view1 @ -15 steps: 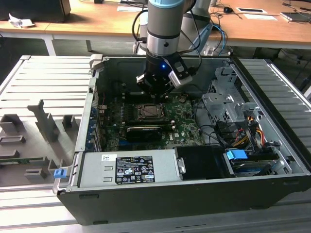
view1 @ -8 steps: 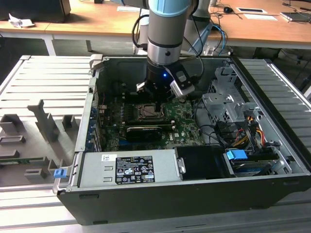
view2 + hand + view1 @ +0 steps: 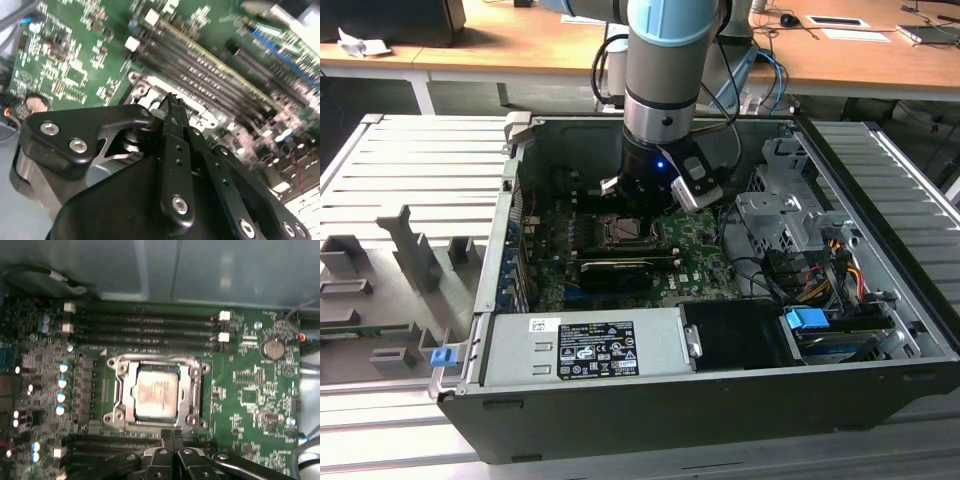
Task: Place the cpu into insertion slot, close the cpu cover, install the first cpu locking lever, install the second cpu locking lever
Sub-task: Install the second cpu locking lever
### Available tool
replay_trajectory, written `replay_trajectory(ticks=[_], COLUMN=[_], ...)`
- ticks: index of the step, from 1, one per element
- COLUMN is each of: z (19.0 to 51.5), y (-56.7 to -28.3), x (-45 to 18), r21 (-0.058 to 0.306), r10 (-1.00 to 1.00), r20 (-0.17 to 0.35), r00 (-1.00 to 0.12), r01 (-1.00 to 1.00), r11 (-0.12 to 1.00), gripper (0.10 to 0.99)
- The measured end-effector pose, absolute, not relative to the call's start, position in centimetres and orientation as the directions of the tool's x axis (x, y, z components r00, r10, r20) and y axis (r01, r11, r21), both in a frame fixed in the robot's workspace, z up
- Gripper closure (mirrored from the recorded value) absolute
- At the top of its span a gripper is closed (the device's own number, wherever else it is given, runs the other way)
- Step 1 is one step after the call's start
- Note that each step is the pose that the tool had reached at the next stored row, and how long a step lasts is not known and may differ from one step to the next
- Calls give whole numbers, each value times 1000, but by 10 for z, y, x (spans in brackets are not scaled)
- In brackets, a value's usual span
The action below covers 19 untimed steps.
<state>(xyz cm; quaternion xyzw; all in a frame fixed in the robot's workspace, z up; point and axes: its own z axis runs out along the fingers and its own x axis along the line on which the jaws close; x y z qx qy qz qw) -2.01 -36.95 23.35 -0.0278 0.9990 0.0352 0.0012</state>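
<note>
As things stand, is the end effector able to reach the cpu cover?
Probably yes. In the first wrist view the end effector sits shut beside the cpu cover, which lies closed around the cpu, and nothing stands between them.

The computer case (image 3: 720, 400) lies open on the slatted table (image 3: 410, 160), with the circuit board (image 3: 705, 250) flat on its floor. The insertion slot (image 3: 623, 229) sits near the board's middle; the cpu (image 3: 157, 397) lies inside it, framed by the cpu cover (image 3: 192, 390). The memory slots (image 3: 145, 327) run beside the socket, between it and the case wall. The gripper (image 3: 170, 436) hangs directly above the socket's edge. The power supply (image 3: 585, 345) occupies the case's near side; the drive cage (image 3: 785, 215) stands at the exterior view's right.
</note>
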Motion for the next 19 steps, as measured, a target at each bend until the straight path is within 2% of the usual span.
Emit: replay_trajectory(ticks=[16,19], z=[213,213], y=[-377,-381], x=[-60,-62], r21=[98,129], r10=[-62,-62], r20=[-7,-9], r00=[-998,-998], r01=[-62,-62], r11=[993,990], gripper=[980,980])
